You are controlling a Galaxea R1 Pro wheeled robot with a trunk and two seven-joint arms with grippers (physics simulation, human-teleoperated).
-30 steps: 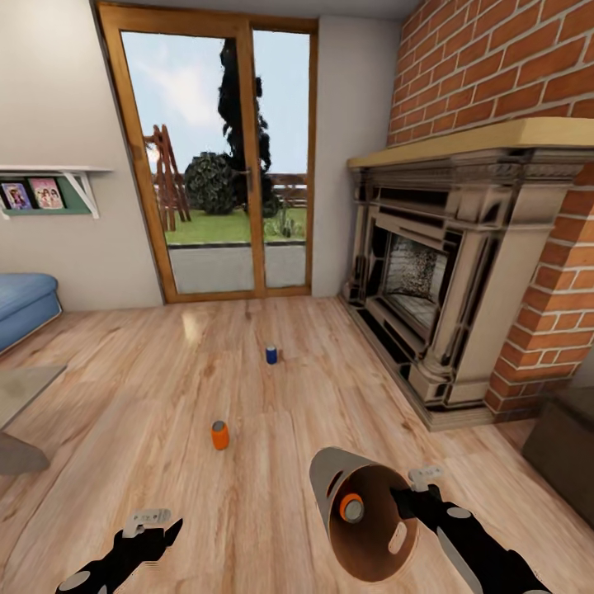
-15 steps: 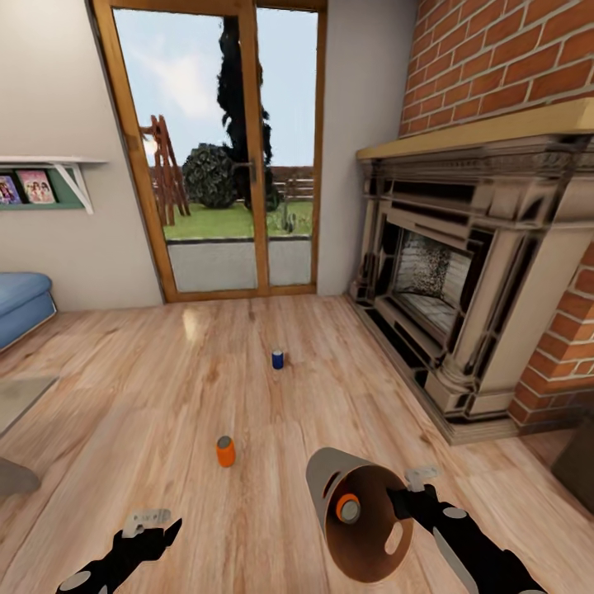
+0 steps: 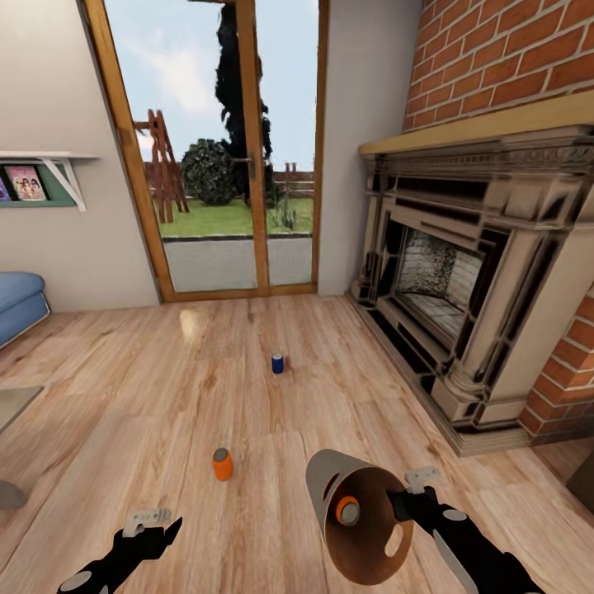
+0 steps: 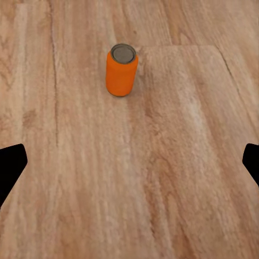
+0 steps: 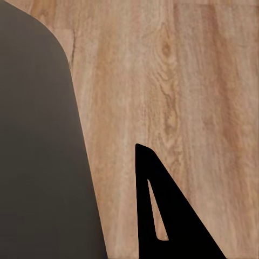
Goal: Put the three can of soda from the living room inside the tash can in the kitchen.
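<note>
Collection step in living room. Right end effector [image 3: 402, 501] pinches trash can [image 3: 356, 514] rim, one orange can [image 3: 347, 510] inside. Left end effector [image 3: 151, 528] spread, empty. Next, probably: reach near orange can [image 3: 221, 464], then far blue can [image 3: 278, 363].

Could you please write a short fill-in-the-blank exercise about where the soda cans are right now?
1. The right tool holds a tilted trash can with one ____ can inside.
2. The can standing nearest the glass doors is ____.
3. The orange can standing ahead of the open left tool rests on the ____.

Missing words: orange; blue; floor
</note>
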